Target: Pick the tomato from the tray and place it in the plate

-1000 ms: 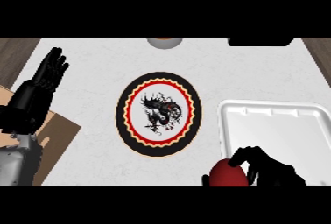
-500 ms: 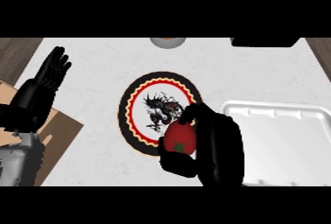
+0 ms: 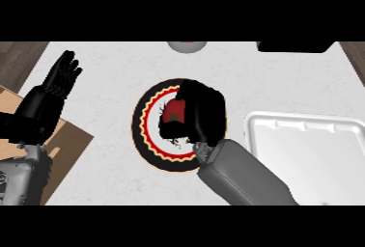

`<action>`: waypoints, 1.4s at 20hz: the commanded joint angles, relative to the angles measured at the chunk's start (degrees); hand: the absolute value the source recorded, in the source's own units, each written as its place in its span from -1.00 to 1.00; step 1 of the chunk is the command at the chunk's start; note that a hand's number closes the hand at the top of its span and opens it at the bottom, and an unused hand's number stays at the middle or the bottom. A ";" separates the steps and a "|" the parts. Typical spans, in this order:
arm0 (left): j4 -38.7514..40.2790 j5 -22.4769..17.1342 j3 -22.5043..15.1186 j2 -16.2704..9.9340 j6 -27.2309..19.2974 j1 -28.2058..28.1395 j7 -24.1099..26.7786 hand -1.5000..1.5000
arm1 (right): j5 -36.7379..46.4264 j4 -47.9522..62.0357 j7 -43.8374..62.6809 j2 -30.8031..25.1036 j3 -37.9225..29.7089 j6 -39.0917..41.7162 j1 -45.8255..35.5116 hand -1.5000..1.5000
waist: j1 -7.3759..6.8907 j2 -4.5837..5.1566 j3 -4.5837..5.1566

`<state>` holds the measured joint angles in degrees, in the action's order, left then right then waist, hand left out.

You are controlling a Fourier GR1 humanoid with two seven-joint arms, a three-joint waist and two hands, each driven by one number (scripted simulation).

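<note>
One right hand (image 3: 203,113) curled round tomato (image 3: 173,111), over plate (image 3: 146,140)

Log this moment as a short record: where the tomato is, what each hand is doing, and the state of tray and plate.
tomato: held over the plate, mostly hidden by the hand
right hand: curled round the tomato, above the plate
left hand: open, fingers up, resting at the view's left
plate: centre of the counter, patterned rim
tray: white, right of the plate, nothing seen in it
</note>
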<state>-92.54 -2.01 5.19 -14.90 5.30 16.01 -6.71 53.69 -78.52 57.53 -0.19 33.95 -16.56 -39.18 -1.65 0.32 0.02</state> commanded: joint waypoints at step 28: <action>4.34 1.74 0.79 0.85 -0.09 1.91 2.27 0.00 | -43.15 25.17 -31.09 0.18 -2.08 -44.80 -10.08 -1.00 | 0.22 -0.03 -0.04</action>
<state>-89.65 -0.89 5.26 -13.91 5.44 18.93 -6.45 13.63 -49.93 27.84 -0.24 31.70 -54.94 -51.03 -2.54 0.64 -0.06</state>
